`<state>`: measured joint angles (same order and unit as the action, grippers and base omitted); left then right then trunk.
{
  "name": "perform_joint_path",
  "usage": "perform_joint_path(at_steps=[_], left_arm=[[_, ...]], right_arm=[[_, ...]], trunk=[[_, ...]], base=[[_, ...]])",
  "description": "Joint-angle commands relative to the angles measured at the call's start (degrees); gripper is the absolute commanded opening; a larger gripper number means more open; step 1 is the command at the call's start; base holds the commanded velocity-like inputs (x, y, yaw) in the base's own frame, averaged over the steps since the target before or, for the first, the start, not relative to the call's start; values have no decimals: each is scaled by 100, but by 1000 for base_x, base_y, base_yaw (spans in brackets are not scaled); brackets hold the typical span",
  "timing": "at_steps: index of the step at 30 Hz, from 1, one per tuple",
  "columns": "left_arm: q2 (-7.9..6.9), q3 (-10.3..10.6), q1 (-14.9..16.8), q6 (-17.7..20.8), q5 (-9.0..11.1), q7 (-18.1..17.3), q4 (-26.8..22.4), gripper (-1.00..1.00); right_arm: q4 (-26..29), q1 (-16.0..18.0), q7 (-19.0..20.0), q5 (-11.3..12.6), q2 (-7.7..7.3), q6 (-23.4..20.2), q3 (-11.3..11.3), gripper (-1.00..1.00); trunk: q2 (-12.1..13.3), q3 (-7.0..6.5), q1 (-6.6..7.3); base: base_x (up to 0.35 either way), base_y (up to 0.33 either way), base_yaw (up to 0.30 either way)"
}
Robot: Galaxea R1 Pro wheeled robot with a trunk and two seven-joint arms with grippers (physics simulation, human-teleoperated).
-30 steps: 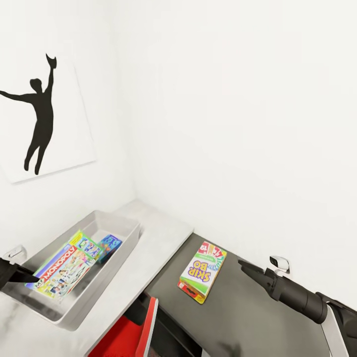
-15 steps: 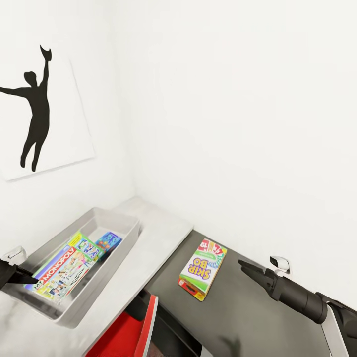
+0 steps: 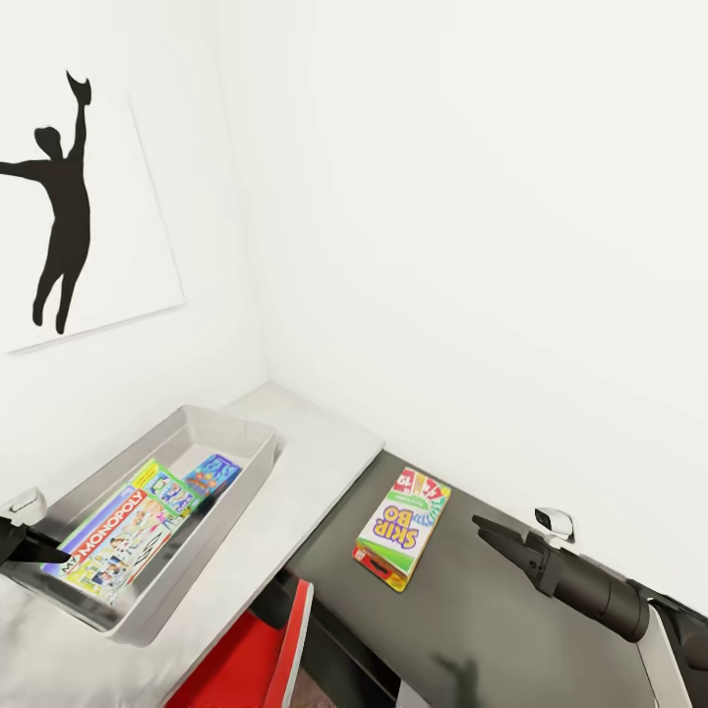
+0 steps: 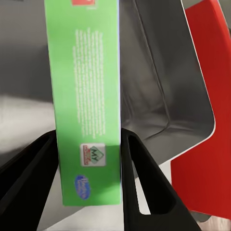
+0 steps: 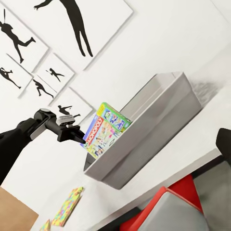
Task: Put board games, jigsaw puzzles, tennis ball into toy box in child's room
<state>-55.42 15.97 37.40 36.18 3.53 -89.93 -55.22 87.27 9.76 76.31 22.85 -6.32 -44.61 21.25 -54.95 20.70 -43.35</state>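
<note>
Between the earlier head views and this one the whole picture slid, so the camera had shifted; the silhouette picture sat higher while the Monopoly box stayed gripped. The left pincer was clamped on the Monopoly box, its black fingers pressing both faces of the green edge, holding it tilted over the grey toy box. A small blue game lay in the tray beyond the pincer's tips. The right pincer hovered apart from the SKIP BO box, which lay flat ahead of it on the dark table; its jaw gap I could not tell. A red chair was cut off below. Two puzzle sheets were blurry beside the tray.
</note>
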Motion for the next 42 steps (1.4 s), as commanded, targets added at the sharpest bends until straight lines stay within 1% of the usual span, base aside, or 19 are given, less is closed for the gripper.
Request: perform_joint_path(at_steps=[1, 18, 22, 28, 42], left_arm=[[-13, 36, 13, 56, 34, -7, -7, -100], [-18, 75, 13, 83, 42, -7, -23, -100], [-20, 74, 13, 123, 42, -7, -23, -100], [-17, 68, 13, 171, 43, -7, -23, -100], [-15, 65, 13, 179, 43, -7, -23, -100]], right_arm=[[1, 2, 6, 18, -1, -47, 2, 100], [1, 2, 6, 18, -1, -47, 2, 100], [1, 2, 6, 18, -1, -41, 5, 100], [1, 0, 6, 10, 7, -2, 93, 100], [1, 0, 6, 18, 7, 8, 107, 100]], trunk=[[-6, 17, -1], [-6, 171, -1], [-6, 182, -1], [-6, 185, -1], [-6, 185, -1]], base=[[0, 0, 0], [0, 0, 0], [0, 0, 0], [0, 0, 0], [0, 0, 0]])
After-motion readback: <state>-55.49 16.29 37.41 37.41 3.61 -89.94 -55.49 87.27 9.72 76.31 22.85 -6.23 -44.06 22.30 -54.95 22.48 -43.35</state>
